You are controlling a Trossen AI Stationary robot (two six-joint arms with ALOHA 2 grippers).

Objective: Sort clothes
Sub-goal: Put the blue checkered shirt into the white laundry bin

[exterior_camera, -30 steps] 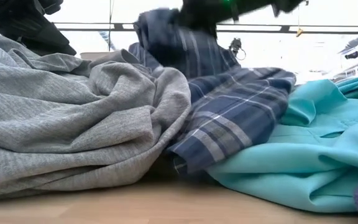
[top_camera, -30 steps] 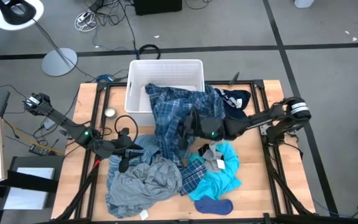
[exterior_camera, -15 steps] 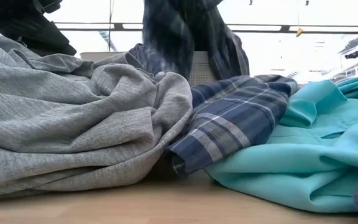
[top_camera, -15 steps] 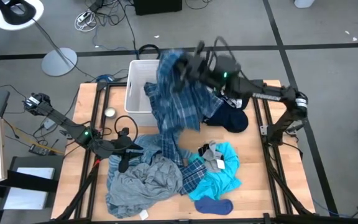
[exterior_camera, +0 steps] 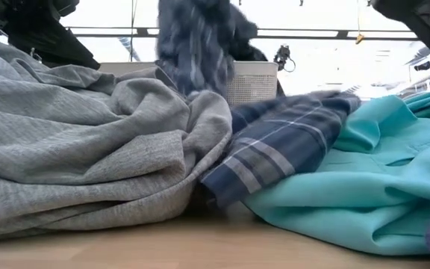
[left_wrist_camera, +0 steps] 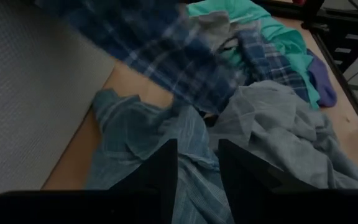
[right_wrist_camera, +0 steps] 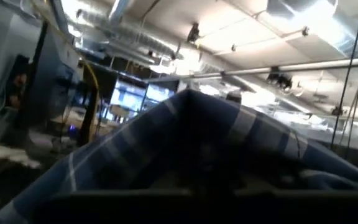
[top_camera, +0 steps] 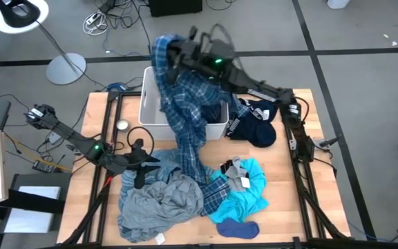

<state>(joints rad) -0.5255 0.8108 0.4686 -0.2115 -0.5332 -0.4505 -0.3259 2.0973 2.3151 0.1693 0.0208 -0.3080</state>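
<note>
My right gripper is high above the white bin at the table's far side, shut on the blue plaid shirt, which also shows in the low view. My left gripper is open just above the grey-blue striped top at the table's left middle. The grey shirt lies at the near left, the turquoise garment at the near right. The navy white-striped piece lies right of the bin. Dark blue socks lie at the near edge. My right gripper holds the plaid shirt by a bunched part at its upper end. Cloth drapes over the fingers in the right wrist view and hides the place of contact. The shirt hangs long below the gripper across the bin's near wall, its lower end on the pile.
A small round object lies on the table near the bin's left. A small grey piece lies on the turquoise garment. More plaid cloth lies between the grey shirt and the turquoise garment.
My right gripper has risen from the middle of the table and swung toward the far left, to above the bin, taking the plaid shirt's upper part with it. The shirt is drawn out long; its lower end stays on the pile. The navy piece is uncovered.
</note>
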